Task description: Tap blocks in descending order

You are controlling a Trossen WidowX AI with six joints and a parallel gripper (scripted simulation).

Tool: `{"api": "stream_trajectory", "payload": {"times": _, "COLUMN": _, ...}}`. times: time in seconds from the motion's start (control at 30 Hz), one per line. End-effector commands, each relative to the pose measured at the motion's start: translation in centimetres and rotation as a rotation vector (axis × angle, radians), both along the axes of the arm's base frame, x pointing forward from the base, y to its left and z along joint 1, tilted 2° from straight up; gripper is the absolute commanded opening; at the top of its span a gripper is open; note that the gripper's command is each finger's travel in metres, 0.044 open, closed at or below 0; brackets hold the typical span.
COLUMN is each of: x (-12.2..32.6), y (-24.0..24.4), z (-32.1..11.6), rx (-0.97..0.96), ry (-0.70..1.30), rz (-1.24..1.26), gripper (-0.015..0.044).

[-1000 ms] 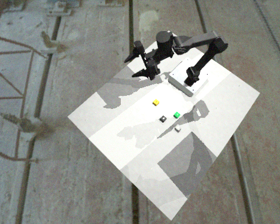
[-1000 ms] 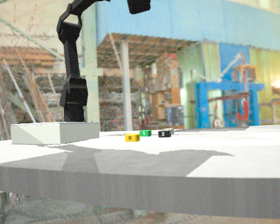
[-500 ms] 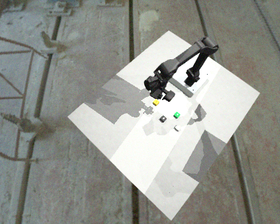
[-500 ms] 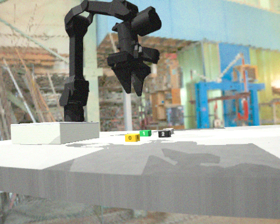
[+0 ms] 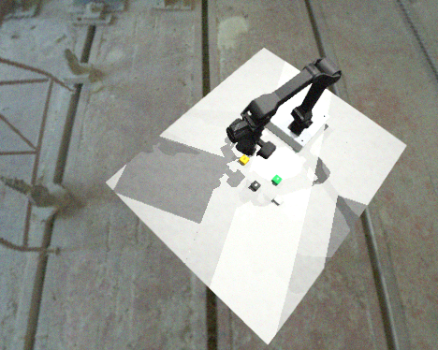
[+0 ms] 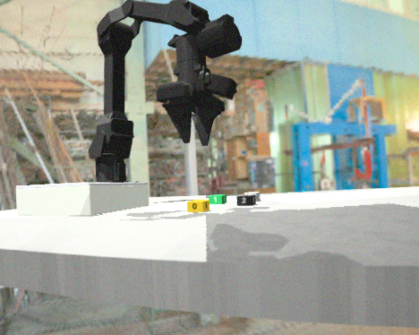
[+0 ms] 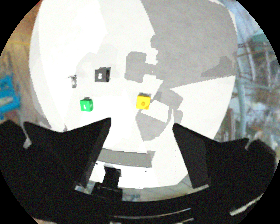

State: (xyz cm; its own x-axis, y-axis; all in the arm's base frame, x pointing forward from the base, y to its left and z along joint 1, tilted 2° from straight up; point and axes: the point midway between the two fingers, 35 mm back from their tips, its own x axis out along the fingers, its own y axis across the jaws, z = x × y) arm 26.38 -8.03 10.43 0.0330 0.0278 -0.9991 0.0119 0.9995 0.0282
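A yellow block (image 5: 244,160) (image 6: 198,206) (image 7: 143,102) shows the digit 0. A green block (image 5: 277,179) (image 6: 218,199) (image 7: 86,105) shows 1. A black block (image 5: 255,185) (image 6: 245,200) (image 7: 101,75) shows 2 in the exterior view. A white block (image 5: 277,201) stands beyond them; it is partly behind the black one in the exterior view, and its digit cannot be read. My gripper (image 6: 195,144) (image 7: 143,123) is open and empty, pointing down high above the table, over the area around the yellow block. In the top view the arm hides its fingertips.
The blocks stand on a white table (image 5: 248,271) (image 6: 98,237) with grey shadows across it. The arm's pale base box (image 6: 116,199) stands to the left of the blocks in the exterior view. The blocks are close together, with gaps between them.
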Motion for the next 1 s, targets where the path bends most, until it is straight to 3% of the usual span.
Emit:
{"api": "stream_trajectory", "payload": {"times": 0.0, "x": -0.1, "y": 0.0, "z": -0.1, "rx": -0.003, "ry": 0.006, "rz": -0.003, "gripper": 0.0400}}
{"api": "stream_trajectory", "payload": {"times": 0.23, "x": 0.1, "y": 0.8, "z": 0.0, "rx": -0.003, "ry": 0.006, "rz": -0.003, "gripper": 0.0400}}
{"api": "stream_trajectory", "payload": {"times": 0.63, "x": -1.7, "y": 15.6, "z": 0.4, "rx": 0.008, "ry": 0.007, "rz": -0.003, "gripper": 0.0400}}
{"api": "stream_trajectory", "payload": {"times": 0.97, "x": -2.1, "y": 16.4, "z": 0.4, "rx": 0.009, "ry": 0.008, "rz": -0.003, "gripper": 0.0400}}
